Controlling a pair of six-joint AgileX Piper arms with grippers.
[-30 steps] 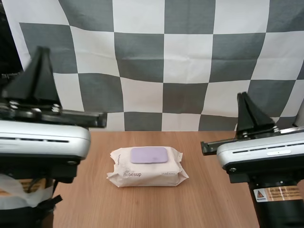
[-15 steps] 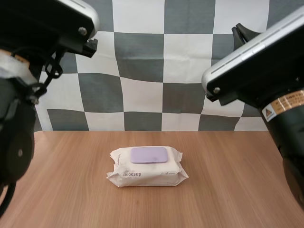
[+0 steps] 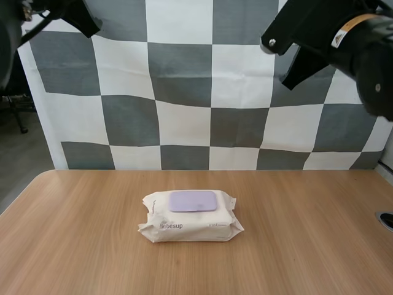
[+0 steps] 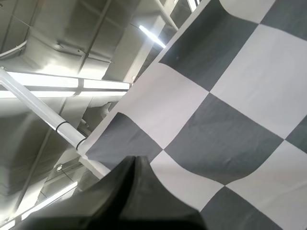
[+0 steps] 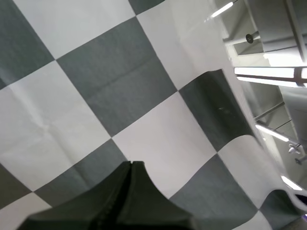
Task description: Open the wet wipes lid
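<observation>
Wooden table (image 3: 307, 246) spans the high view, and the pack (image 3: 190, 216) lies flat near its middle, one long side facing the camera. It is a soft cream-white pouch with crimped ends and "Bebesup" printed on its front face. Its lid (image 3: 193, 200), a pale purple rounded rectangle, sits on the top face and lies flat, closed. The left arm (image 3: 37, 12) and right arm (image 3: 344, 37) hang high above the table, well apart from the pack. The left gripper (image 4: 134, 160) has its fingers pressed together as one dark wedge, gripping nothing. The right gripper (image 5: 131, 165) looks the same, closed and empty.
</observation>
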